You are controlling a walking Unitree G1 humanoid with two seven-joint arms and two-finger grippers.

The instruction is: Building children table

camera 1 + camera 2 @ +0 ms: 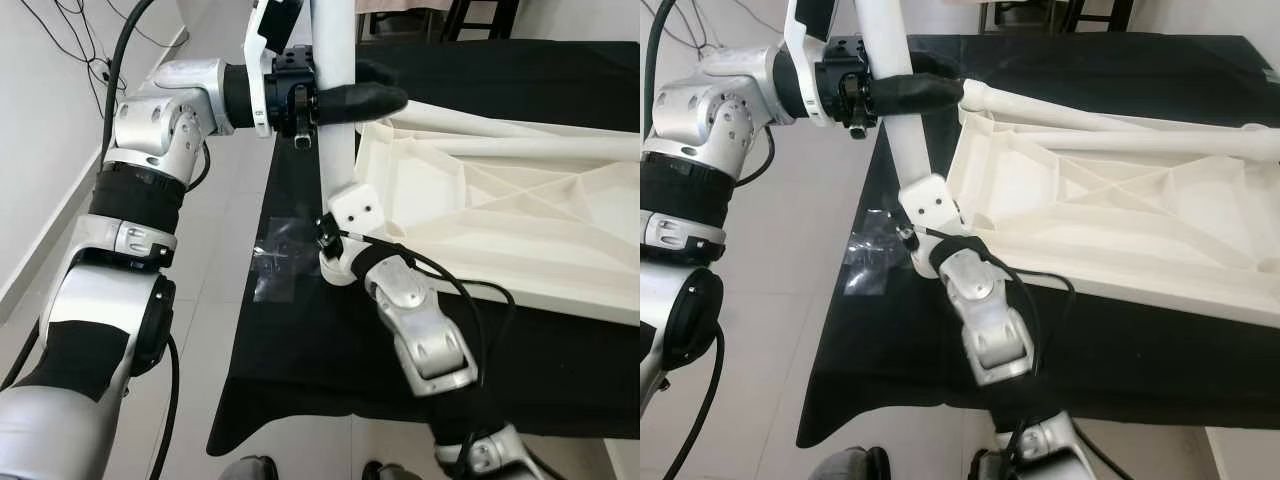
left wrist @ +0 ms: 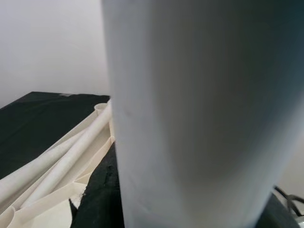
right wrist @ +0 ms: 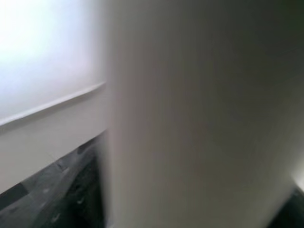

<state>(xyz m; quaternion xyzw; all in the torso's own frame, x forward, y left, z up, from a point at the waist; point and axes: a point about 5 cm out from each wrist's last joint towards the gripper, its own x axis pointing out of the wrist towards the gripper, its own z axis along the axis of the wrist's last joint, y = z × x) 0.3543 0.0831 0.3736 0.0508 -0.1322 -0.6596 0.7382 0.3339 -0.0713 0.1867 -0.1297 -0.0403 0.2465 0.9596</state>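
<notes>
White table leg (image 1: 335,100): upright, at the corner of the overturned tabletop (image 1: 520,220) on the black cloth (image 1: 300,350); left gripper (image 1: 350,97): black fingers closed round the leg's upper part; right gripper (image 1: 335,255): at the leg's foot, below the left gripper, finger spread indiscernible; two loose legs (image 1: 1120,125) lie across the tabletop beyond.

Off-task bits I can see

A black cloth (image 1: 300,350) covers the bench; a clear plastic bag (image 1: 280,262) lies on it near its edge; cables (image 1: 75,40) hang on the wall.
</notes>
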